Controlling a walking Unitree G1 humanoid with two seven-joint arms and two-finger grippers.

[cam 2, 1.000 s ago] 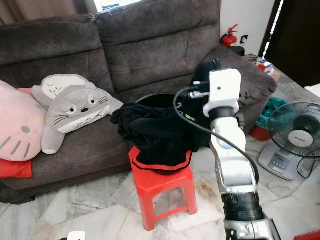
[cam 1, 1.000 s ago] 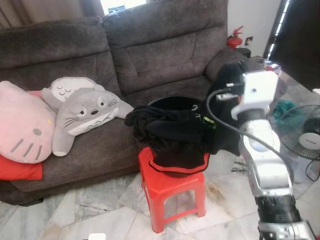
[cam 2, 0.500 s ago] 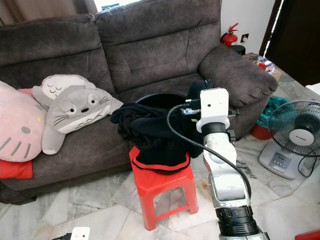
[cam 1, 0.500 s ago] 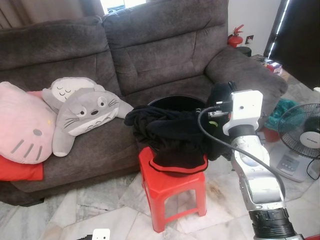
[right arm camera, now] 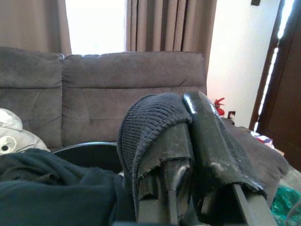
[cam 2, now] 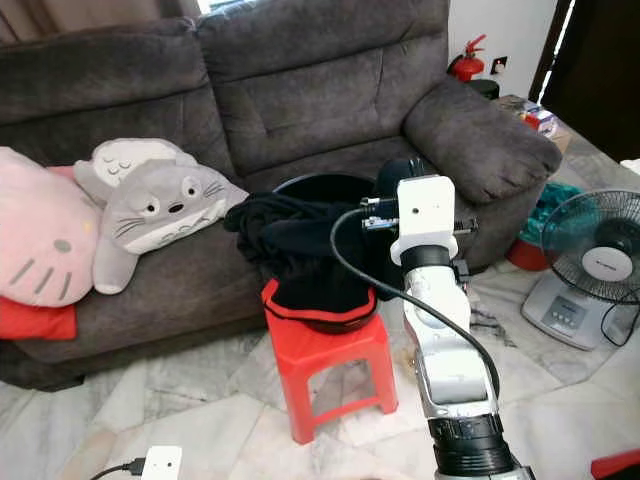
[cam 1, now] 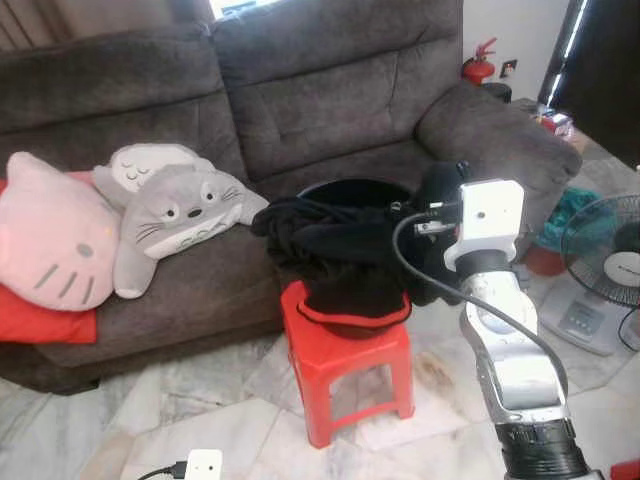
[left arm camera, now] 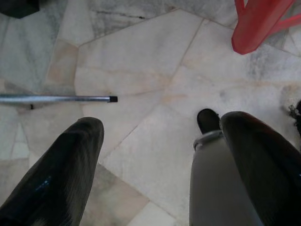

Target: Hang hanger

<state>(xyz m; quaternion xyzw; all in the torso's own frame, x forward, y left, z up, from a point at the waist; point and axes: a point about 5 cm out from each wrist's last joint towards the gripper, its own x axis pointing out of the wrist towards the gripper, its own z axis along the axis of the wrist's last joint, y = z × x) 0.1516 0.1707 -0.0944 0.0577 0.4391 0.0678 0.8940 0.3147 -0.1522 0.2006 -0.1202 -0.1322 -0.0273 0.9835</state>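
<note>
1. Since a second ago the right arm has come down and to the left, so the right pincer now sits lower, at the 3 o'clock edge of the black clothes.
2. Its two fingers are pressed together on a fold of dark knitted cloth that drapes over their tips.
3. That cloth runs into the black clothes, heaped in a black basket with a red-trimmed piece hanging off the front.
4. Under the heap stands a red stool on the pale marble floor.
5. I cannot make out a hanger among the clothes.
6. Behind the stool, at 12 o'clock, is a grey sofa; at 9 o'clock on its seat lie a grey plush and a pink cushion.
7. At 3 o'clock a floor fan stands.
8. The left pincer hangs over the floor, its fingers apart and holding nothing, near a metal rod.
</note>
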